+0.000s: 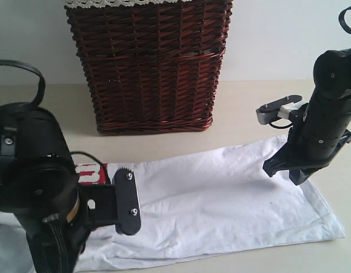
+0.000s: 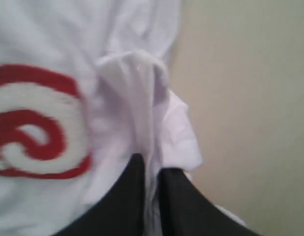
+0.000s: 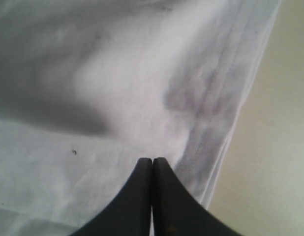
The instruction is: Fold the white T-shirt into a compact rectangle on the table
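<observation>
Left tool (image 2: 151, 169): clamped on a raised ridge of the white T-shirt (image 2: 137, 98), beside its red lettering (image 2: 29, 123). Right tool (image 3: 152, 164): closed, nothing between its tips, poised near the hem (image 3: 226, 113). Shirt spread across the table (image 1: 249, 108). Step: gripping for a fold. Next probably calls for laying down the left tool's fold, then letting go.

T-shirt (image 1: 221, 199) is laid flat across the near part of the table (image 1: 249, 108), long axis left to right, right end angled toward the near right corner. Basket (image 1: 153, 74) is stood behind it by the far edge, left of centre, apart from the cloth. Left gripper (image 2: 149, 169) is placed at the shirt's left end, a raised fold caught between its fingers. Right gripper (image 3: 152, 162) is set over the shirt's right part, close beside the hem.
</observation>
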### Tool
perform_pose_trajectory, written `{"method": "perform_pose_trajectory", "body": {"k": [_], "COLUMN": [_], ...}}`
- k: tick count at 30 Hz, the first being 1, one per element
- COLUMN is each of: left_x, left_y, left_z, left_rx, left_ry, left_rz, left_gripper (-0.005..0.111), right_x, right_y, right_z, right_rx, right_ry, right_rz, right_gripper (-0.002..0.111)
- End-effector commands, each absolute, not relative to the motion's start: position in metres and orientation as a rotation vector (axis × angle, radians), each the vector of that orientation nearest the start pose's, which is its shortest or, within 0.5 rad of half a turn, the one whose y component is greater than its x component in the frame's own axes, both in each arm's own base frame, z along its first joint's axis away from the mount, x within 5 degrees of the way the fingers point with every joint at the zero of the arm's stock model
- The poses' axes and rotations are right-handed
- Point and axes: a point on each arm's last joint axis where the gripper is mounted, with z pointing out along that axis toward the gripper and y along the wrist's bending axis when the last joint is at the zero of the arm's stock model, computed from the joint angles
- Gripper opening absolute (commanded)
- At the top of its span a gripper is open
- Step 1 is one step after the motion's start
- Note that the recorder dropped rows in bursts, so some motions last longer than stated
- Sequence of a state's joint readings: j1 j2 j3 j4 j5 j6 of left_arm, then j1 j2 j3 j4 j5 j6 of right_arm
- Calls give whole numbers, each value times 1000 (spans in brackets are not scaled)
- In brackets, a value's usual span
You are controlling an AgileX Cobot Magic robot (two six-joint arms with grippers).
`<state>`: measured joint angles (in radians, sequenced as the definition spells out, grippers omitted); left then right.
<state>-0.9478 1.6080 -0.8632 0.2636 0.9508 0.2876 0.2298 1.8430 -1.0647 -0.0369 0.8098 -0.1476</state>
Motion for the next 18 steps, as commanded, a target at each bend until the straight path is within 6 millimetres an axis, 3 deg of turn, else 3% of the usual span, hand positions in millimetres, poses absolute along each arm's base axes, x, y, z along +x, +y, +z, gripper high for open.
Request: {"method": "perform_pose_trajectory", "body": {"k": [1,4,9,15,18], "left_x": [191,198,200,201,203], "left_y": [-199,-204,-217,-226,-226], "left_z": [196,196,191,184,183], "left_rx": [2064,2084,2065,2043,2004], "left_ry": [2010,1871,1809,1789,1803], "left_rz": [626,663,544,456,455], "left_gripper": [0,0,3,34,43], "right_x": [320,320,320,320,320], "right_y": [71,72,72,72,72], "right_z": [154,154,154,154,154], "right_rx": [-614,-612,-612,-611,-611], "right_ry": [2985,2985,2985,2979,2979], "right_rz": [-34,-32,-32,-32,-32], "right_gripper": [0,0,0,0,0]}}
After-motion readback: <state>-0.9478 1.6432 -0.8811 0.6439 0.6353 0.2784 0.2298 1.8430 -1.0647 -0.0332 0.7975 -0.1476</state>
